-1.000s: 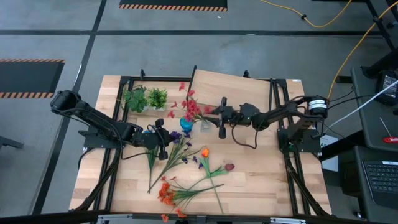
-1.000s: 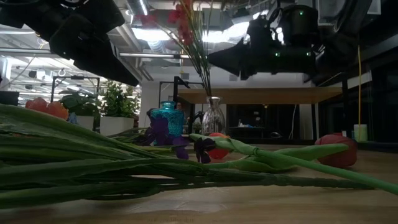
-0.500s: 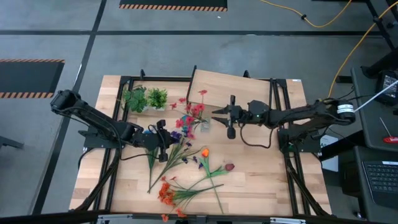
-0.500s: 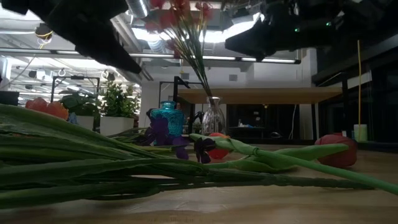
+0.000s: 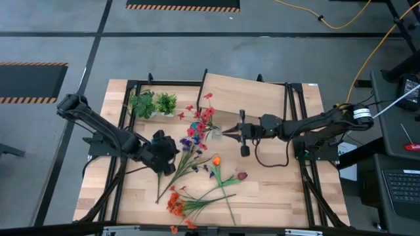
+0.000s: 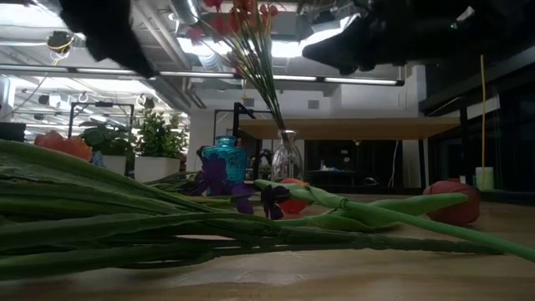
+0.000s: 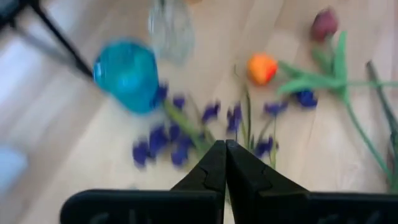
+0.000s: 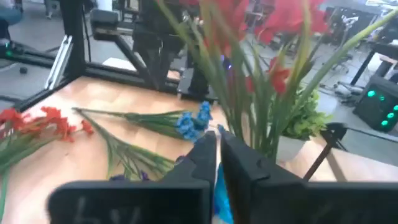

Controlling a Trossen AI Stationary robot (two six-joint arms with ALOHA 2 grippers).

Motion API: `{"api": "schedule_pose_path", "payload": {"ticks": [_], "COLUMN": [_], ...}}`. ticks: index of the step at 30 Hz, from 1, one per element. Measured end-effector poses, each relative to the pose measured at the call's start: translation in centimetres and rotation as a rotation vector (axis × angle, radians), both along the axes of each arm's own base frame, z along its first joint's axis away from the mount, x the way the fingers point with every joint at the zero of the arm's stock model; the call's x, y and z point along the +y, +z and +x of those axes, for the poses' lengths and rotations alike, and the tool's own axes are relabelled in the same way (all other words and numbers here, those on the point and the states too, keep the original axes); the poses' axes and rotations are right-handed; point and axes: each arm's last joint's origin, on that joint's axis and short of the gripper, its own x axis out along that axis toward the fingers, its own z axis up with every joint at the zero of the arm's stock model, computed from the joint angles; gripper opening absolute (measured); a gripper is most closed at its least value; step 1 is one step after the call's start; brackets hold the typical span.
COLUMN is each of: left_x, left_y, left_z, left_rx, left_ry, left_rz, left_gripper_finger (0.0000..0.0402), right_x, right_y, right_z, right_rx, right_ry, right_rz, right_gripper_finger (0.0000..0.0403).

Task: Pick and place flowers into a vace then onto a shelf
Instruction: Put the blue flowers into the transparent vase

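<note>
One spray of red flowers (image 5: 205, 118) stands in the clear glass vase (image 6: 287, 157) beside a blue vase (image 5: 196, 128) on the bench (image 5: 275, 190), just in front of the shelf (image 5: 246, 95). The right gripper (image 5: 228, 130) hovers next to the red blooms, its jaws nearly together and holding nothing. The left gripper (image 7: 224, 149) hangs over the purple spray (image 5: 188, 145) with jaws pressed shut and empty. Purple, orange (image 5: 178, 202) and tulip (image 5: 216, 160) stems lie loose on the bench, so most of the filling appears undone, and the vase has yet to reach the shelf.
</note>
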Motion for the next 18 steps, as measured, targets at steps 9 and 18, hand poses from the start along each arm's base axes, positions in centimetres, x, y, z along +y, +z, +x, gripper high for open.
{"api": "schedule_pose_path", "payload": {"ticks": [9, 18], "left_x": [-2.6, -4.4], "left_y": [-0.7, -1.1], "left_z": [2.0, 2.6], "left_rx": [0.436, 0.474], "left_ry": [0.224, 0.444], "left_rz": [-0.148, -0.275], "left_gripper_finger": [0.0002, 0.0004], "right_x": [0.3, 0.3], "right_y": [-2.7, -4.4], "right_z": [-2.7, -5.1], "right_rx": [-0.092, -0.14], "right_ry": [0.012, 0.012], "right_rz": [0.016, 0.014], "right_gripper_finger": [0.0018, 0.0003]}}
